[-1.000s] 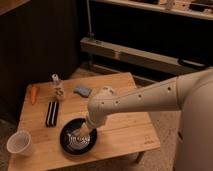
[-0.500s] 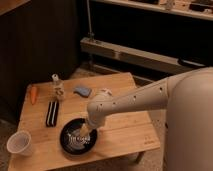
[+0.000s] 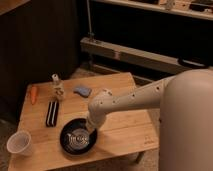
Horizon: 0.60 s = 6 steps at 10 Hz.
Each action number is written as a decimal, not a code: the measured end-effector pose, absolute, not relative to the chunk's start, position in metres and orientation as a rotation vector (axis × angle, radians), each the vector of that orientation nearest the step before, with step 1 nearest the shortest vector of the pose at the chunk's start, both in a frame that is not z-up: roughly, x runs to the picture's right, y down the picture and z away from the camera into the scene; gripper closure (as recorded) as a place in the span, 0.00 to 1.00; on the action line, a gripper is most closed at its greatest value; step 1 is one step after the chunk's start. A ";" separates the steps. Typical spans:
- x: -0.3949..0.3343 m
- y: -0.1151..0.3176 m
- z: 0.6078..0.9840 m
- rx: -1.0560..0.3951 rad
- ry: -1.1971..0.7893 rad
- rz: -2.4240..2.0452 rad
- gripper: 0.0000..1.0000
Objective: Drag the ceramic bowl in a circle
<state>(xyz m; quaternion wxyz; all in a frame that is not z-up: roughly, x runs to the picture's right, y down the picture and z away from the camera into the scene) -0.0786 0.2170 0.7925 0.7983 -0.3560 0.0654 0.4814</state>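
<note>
One gripper sat at the camera-view right rim of the ceramic bowl, bowl centre leftward; grip state could not be determined.

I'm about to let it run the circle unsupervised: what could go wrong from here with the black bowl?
The ceramic bowl sits close to the front edge of the table; a wide circle might carry it over.
The plastic cup stands to its left, the black case behind-left; a sweep there could knock either.
The end effector is at the bowl's right rim only, so the bowl may pivot or slip.
</note>
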 end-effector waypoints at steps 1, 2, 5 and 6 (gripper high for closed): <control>-0.081 0.212 0.794 -0.755 0.142 1.020 0.86; -0.087 0.205 0.793 -0.741 0.141 1.001 0.86; -0.110 0.172 0.803 -0.693 0.145 0.940 0.86; -0.113 0.159 0.810 -0.676 0.149 0.921 0.86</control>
